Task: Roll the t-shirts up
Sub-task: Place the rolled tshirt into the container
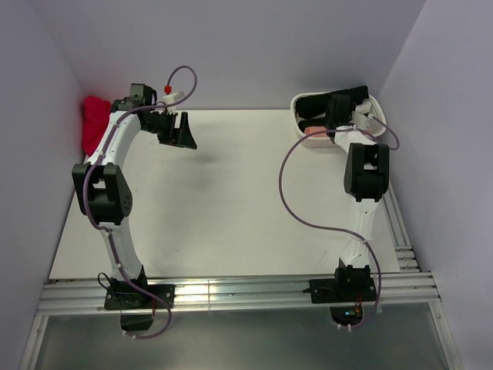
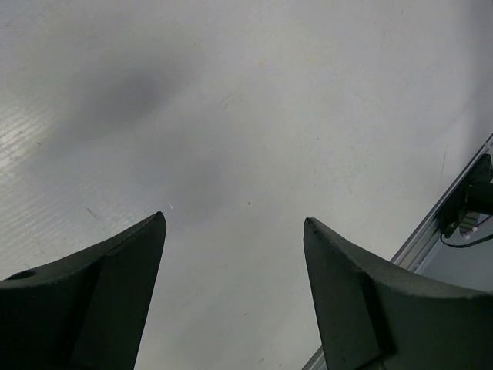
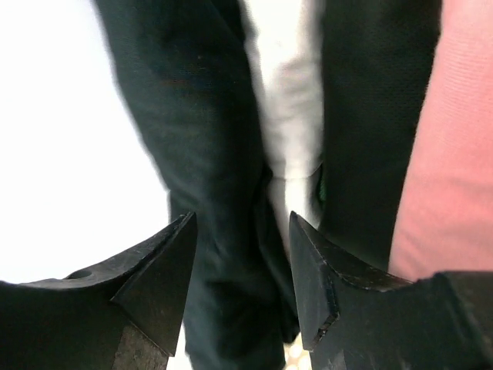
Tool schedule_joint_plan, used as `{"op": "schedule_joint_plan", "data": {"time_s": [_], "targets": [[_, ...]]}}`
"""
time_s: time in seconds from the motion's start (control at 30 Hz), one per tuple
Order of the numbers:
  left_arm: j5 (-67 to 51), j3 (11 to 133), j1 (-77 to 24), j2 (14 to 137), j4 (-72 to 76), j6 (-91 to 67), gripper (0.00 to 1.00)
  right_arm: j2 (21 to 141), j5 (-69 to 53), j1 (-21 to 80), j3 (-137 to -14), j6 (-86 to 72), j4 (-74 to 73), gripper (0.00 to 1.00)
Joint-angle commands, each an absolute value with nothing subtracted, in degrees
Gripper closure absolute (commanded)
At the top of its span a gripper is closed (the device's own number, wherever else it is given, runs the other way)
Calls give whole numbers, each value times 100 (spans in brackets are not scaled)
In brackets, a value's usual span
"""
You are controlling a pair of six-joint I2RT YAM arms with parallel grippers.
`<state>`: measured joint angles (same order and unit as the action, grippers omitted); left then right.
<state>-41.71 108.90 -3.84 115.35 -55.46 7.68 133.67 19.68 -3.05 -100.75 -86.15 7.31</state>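
A white lattice basket [image 1: 322, 144] at the back right holds several t-shirts: black [image 1: 310, 103] and pink [image 1: 312, 129] ones show from above. My right gripper [image 1: 343, 108] is down in the basket. In the right wrist view it [image 3: 240, 220] is open, its jaws on either side of a fold of a black t-shirt [image 3: 204, 146]. A white t-shirt [image 3: 289, 100], more black cloth [image 3: 370, 116] and a pink t-shirt [image 3: 454, 139] lie beside it. A red t-shirt [image 1: 94, 119] sits at the back left. My left gripper [image 1: 181, 132] is open and empty above the table [image 2: 235, 220].
The white table [image 1: 231, 200] lies between the arms. Purple walls close the left, back and right sides. An aluminium rail [image 1: 246, 291] runs along the near edge and also shows in the left wrist view [image 2: 431, 231]. Purple cables loop from both arms.
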Motion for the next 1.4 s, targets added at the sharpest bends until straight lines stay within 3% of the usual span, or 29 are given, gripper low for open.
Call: {"op": "schedule_joint_plan", "data": {"time_s": [0.0, 0.27, 0.4, 0.53, 0.7, 0.93, 1.37], "targets": [[-4175, 11180, -404, 11452, -5590, 765, 22, 12692, 1846, -378, -9932, -8420, 528, 41], [-4254, 11215, -404, 11452, -5581, 738, 23, 12129, 1688, -387, -9703, -8236, 308, 42], [-4271, 11110, -404, 11417, -5546, 738, 23, 12269, 1373, -431, -9887, -8156, 527, 46], [-4315, 11083, -404, 11417, -5555, 729, 23, 12410, 1126, -448, -9870, -8279, 1027, 58], [-4193, 10943, -404, 11198, -5441, 747, 23, 12200, 695, -422, -9800, -7973, 1354, 59], [-4087, 10574, -255, 10662, -5203, 659, 23, 10165, 685, -27, -8046, -6832, 1389, 52], [-3393, 8949, -53, 8914, -4263, 501, 23, 5944, 2575, 2170, -5020, -5045, 80, 30]]}}
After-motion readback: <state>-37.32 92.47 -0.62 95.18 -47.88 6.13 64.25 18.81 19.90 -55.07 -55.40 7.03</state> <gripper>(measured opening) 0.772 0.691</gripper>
